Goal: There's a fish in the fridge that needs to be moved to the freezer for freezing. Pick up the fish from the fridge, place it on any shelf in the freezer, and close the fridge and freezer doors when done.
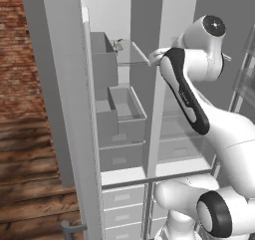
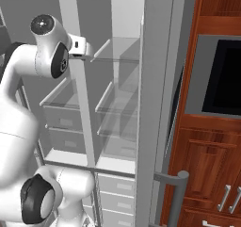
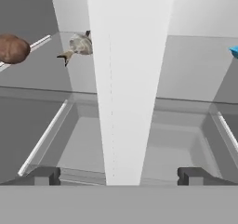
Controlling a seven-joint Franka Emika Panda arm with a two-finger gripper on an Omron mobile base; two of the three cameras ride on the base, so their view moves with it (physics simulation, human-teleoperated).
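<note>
The unit stands open, a pale vertical divider (image 3: 128, 79) separating its two compartments. In the narrower freezer (image 1: 117, 109), the short clear glass shelf (image 1: 130, 60) carries the small silvery fish (image 3: 80, 46), lying close to the divider, with a brown rounded item (image 3: 13, 49) resting apart from it nearer the outer side. In the wider fridge (image 2: 117, 94), the upper long glass shelf (image 3: 195, 69) bears a bright blue item (image 3: 234, 52), partly cut off at the frame edge.
</note>
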